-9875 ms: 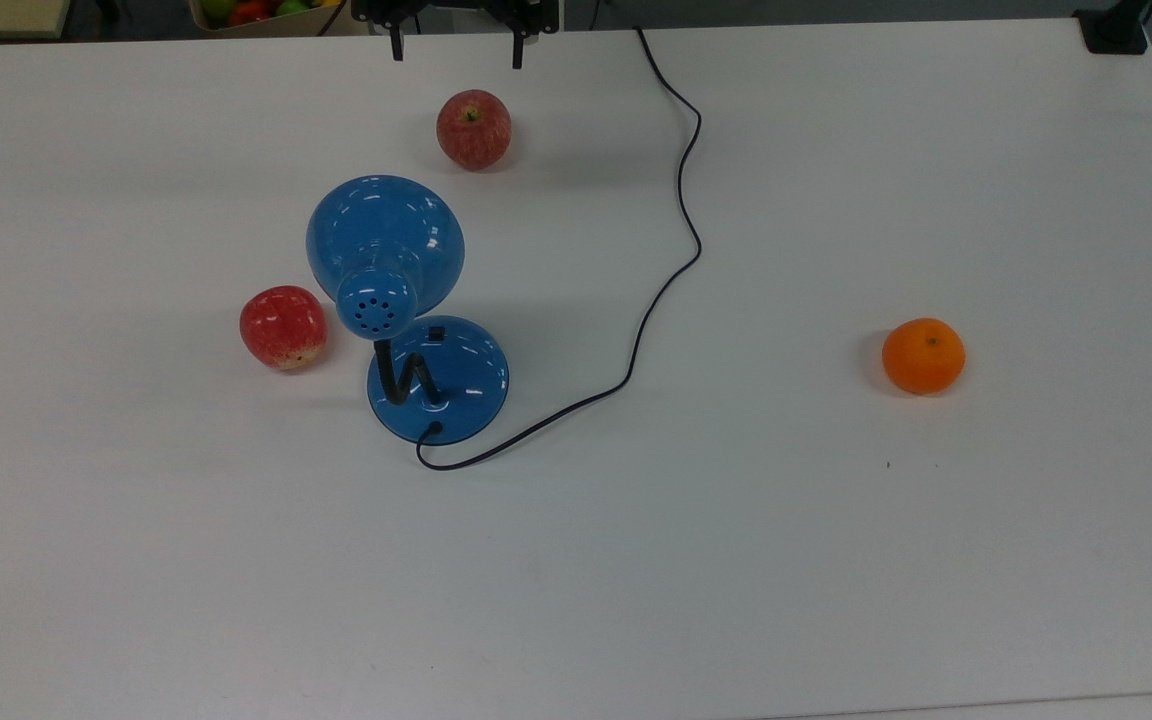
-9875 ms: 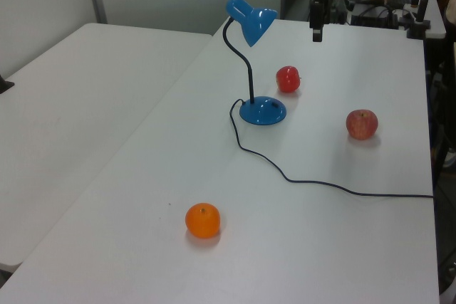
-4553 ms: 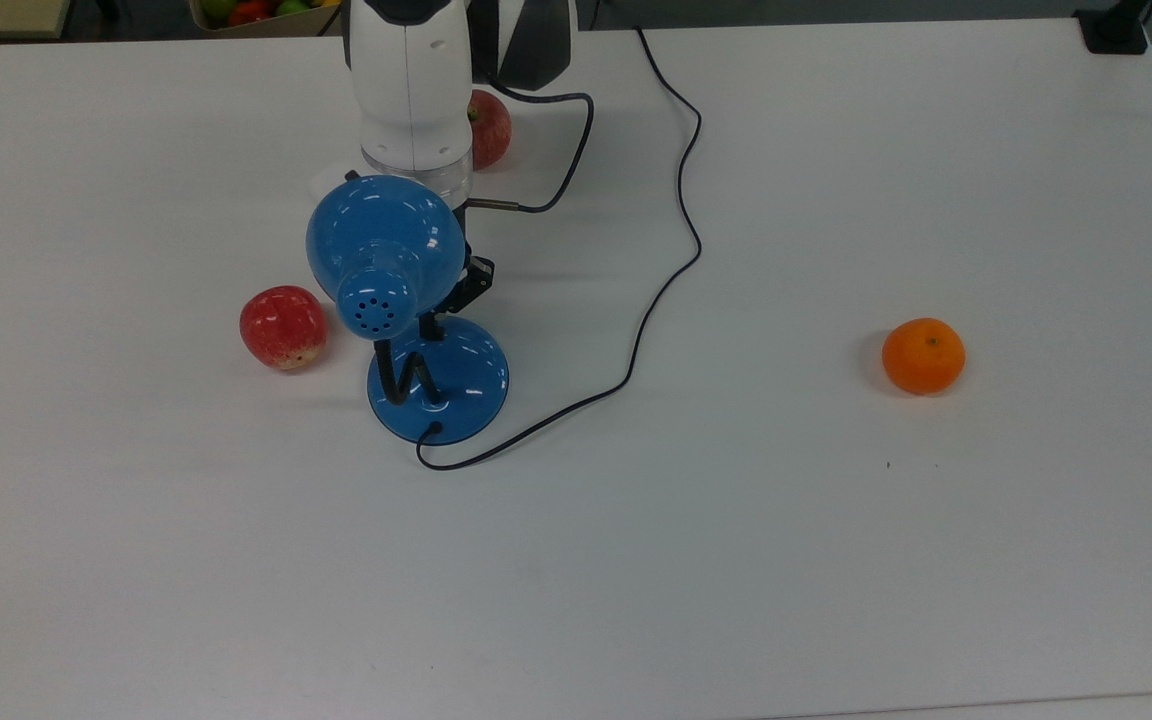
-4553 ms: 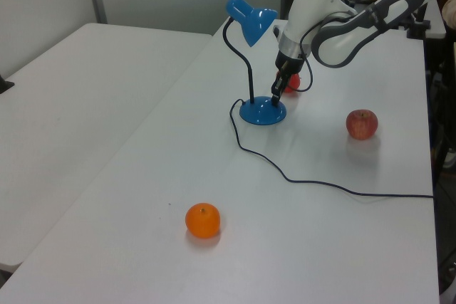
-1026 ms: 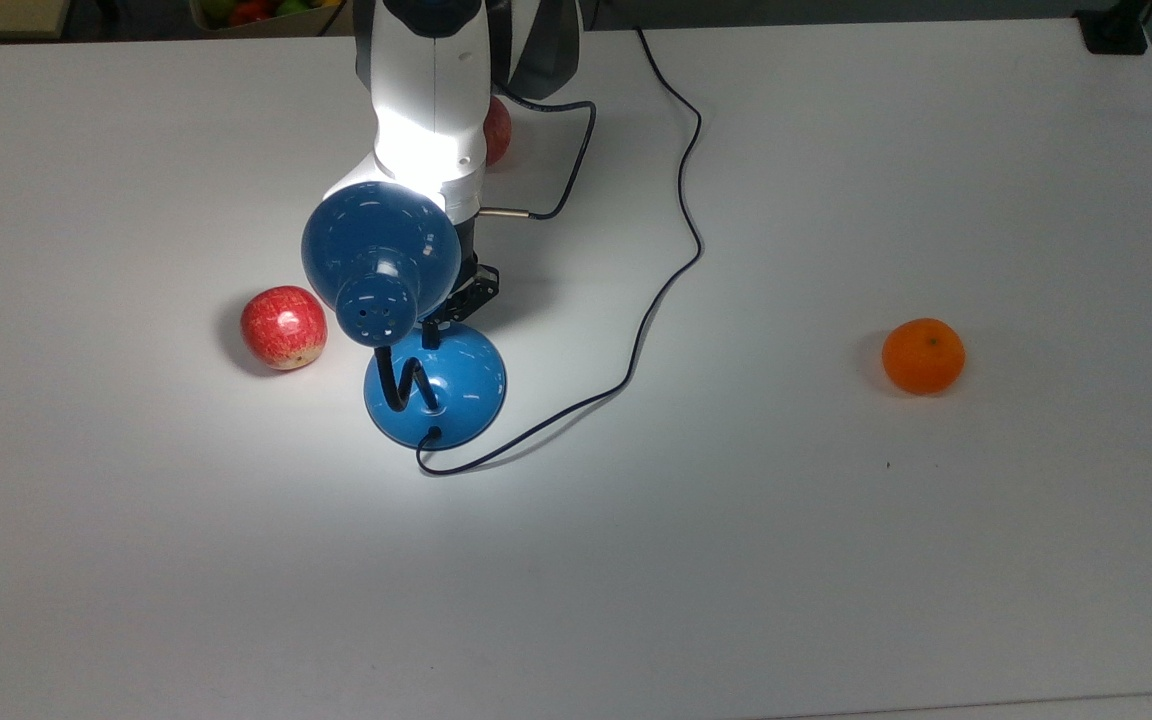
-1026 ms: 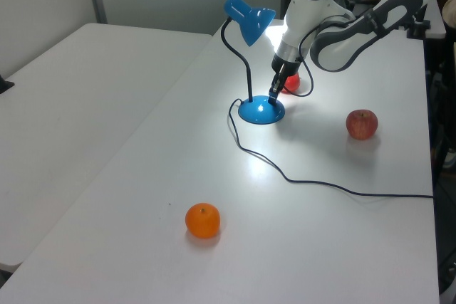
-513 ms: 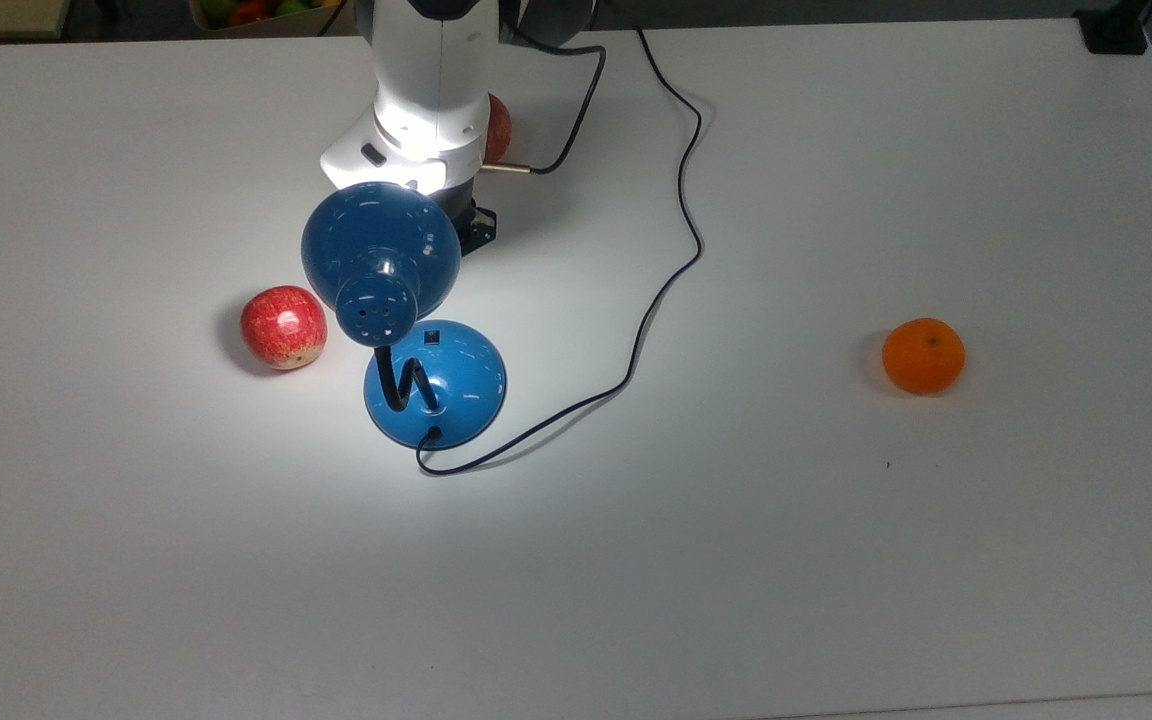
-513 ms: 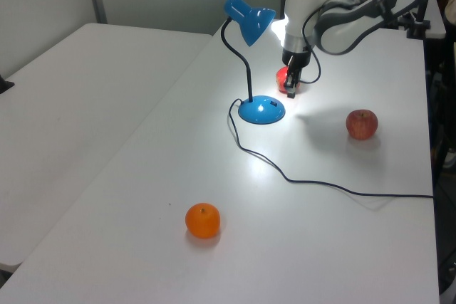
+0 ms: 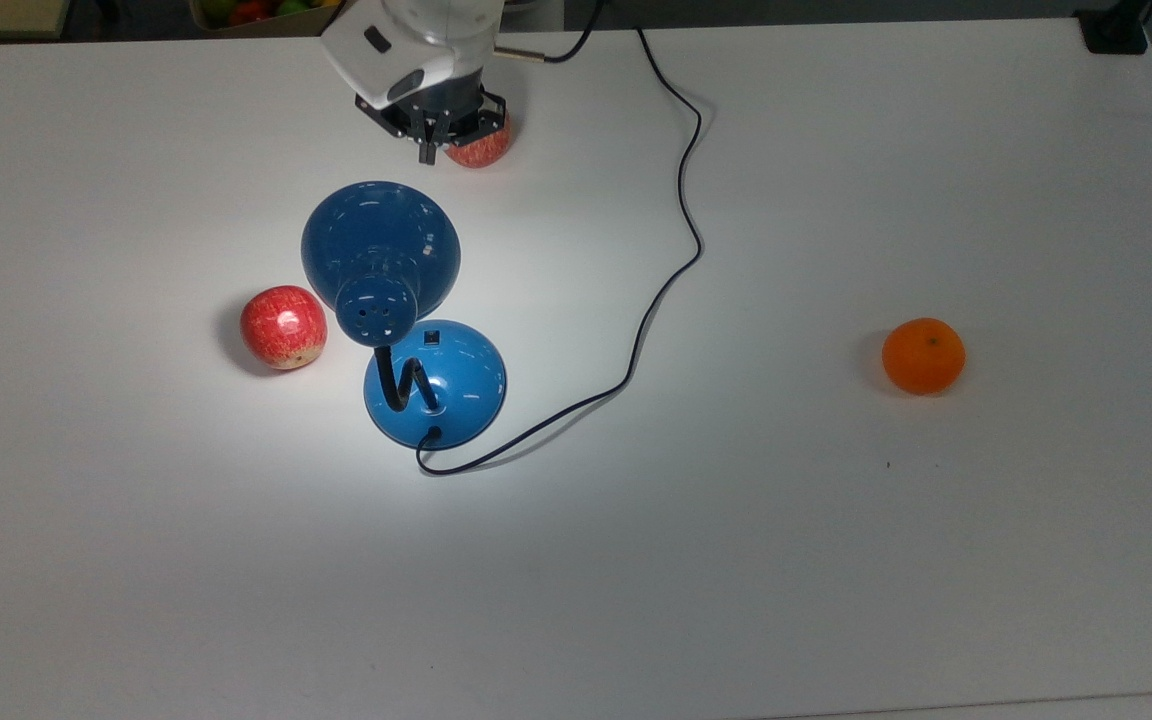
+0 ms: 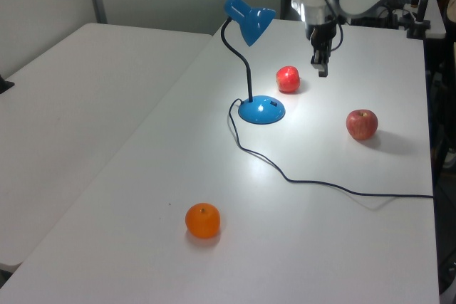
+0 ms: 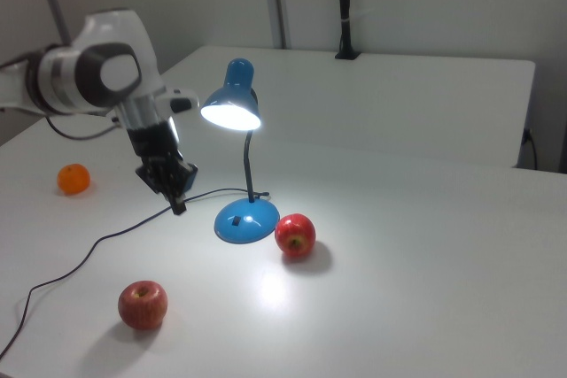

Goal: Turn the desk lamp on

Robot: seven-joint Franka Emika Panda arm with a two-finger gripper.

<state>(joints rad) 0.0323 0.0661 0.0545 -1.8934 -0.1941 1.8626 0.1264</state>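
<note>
The blue desk lamp stands on the white table and is lit. Its dome shade glows and throws a bright pool around the round base. A small black switch sits on the base, behind the bent black gooseneck. My gripper hangs in the air, shut with nothing in it, well clear of the lamp toward the top view's top. In the right view the gripper hovers to the left of the base. The gripper also appears in the left view.
A red apple lies close to the lamp base. A paler apple sits just under the gripper in the top view. An orange lies far off to the top view's right. The black cord winds from the base to the table's far edge.
The gripper has lifted off the lamp base and drawn back toward the top view's top, near the paler apple. The lamp, dark in the oldest frames, stays lit.
</note>
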